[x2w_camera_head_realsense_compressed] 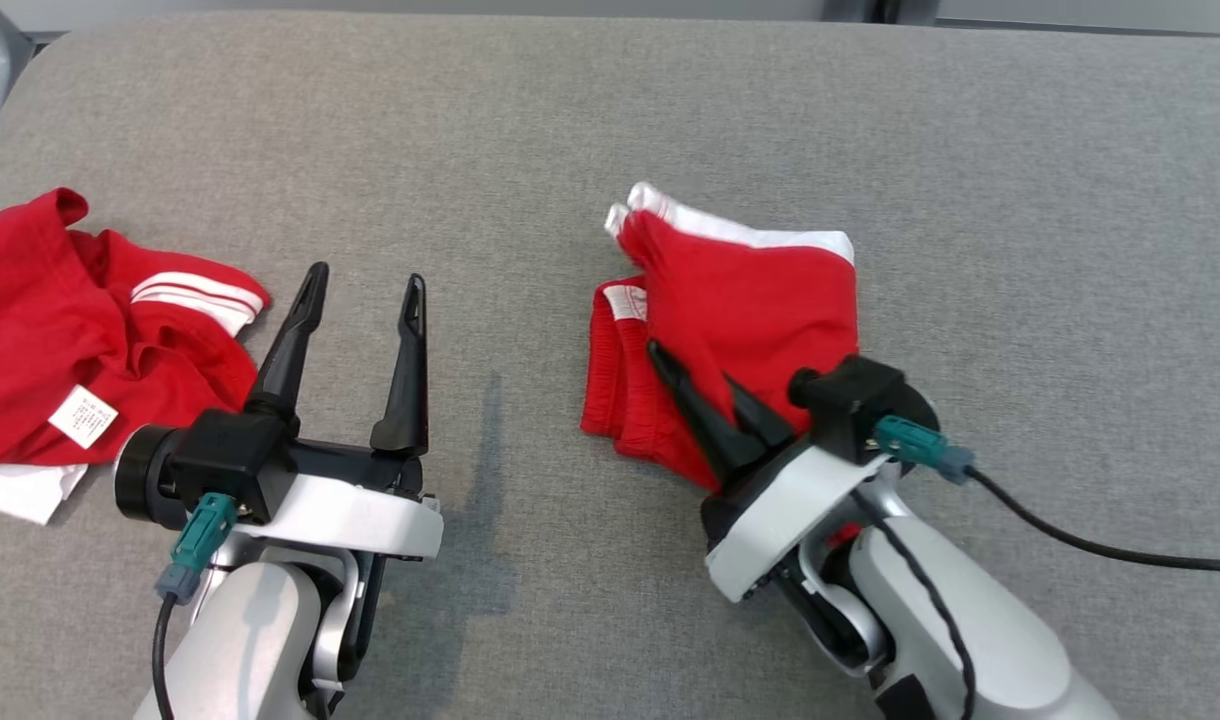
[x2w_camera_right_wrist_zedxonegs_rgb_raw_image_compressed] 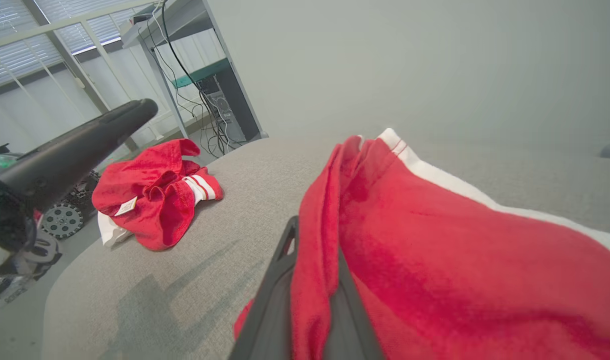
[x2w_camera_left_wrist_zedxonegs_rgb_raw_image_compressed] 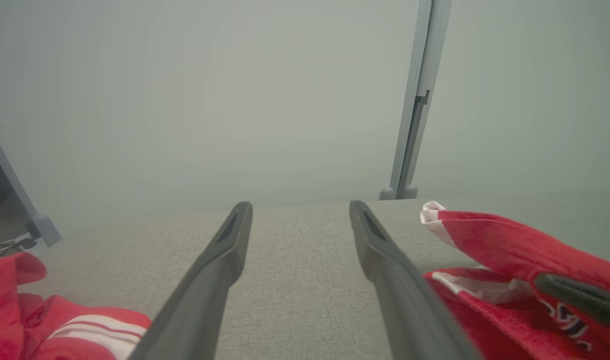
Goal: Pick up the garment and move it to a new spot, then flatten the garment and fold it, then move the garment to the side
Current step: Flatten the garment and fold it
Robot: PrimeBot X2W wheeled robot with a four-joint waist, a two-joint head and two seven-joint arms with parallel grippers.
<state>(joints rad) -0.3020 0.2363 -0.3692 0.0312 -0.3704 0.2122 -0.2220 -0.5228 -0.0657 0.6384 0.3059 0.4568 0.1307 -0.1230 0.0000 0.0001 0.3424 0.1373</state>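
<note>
Two grippers are over the grey padded worktop [x2w_camera_head_realsense_compressed: 610, 110], and two red garments lie on it. On the robot's right, the right gripper [x2w_camera_head_realsense_compressed: 692, 368] has its two dark fingers drawn close together on a fold of cloth. From its wrist camera, a ridge of red fabric runs up between the fingers, so it is pinching the near edge of the red garment [x2w_camera_head_realsense_compressed: 760, 300]. That garment sits about the middle of the worktop, a little toward the right edge. It is being folded into a compact, squarish stack rather than spread flat, and it stretches away from the fingertips toward the far edge. One white band [x2w_camera_head_realsense_compressed: 760, 232] runs along its far side, and a small white tag shows on its left part. One black cable [x2w_camera_head_realsense_compressed: 1090, 545] trails from the right wrist toward the right edge. The left gripper [x2w_camera_head_realsense_compressed: 365, 276] hangs above bare worktop near the front edge, well apart from the held garment. Its two fingers are spread wide with nothing between them. Just to its left, against the left edge, lies the other red garment [x2w_camera_head_realsense_compressed: 40, 330]. It is crumpled, with white stripes on one cuff, a white label [x2w_camera_head_realsense_compressed: 83, 416] facing up and some white cloth beneath it.
</note>
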